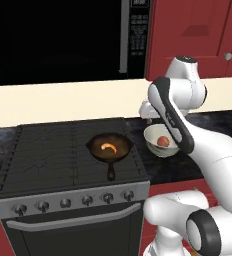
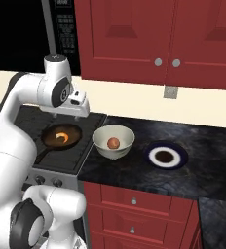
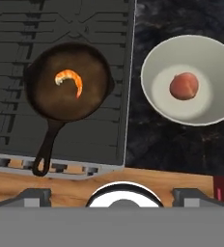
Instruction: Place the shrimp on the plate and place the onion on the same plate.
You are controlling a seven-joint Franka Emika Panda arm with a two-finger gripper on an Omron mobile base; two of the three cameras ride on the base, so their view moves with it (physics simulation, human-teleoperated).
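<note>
The orange curved shrimp (image 3: 70, 80) (image 2: 62, 137) (image 1: 109, 148) lies in a dark skillet (image 3: 91, 99) (image 2: 48, 136) on the stove. A reddish onion (image 3: 184, 86) (image 2: 113, 143) (image 1: 163, 141) rests inside a cream-white bowl (image 3: 206, 52) (image 2: 101, 134) on the dark counter. The blue-rimmed plate (image 2: 179, 156) sits bare to the right of the bowl. My gripper (image 2: 77, 113) hangs high over the stove's right edge, between skillet and bowl. It is open and holds nothing; in the hand view its fingertips (image 3: 31, 196) stand wide apart.
The skillet's handle (image 3: 45, 149) points toward the stove's front knobs (image 1: 65, 202). A microwave (image 1: 133, 30) hangs above the stove, and red cabinets (image 2: 134, 34) hang over the counter (image 2: 212, 170). Dark counter stretches right of the plate.
</note>
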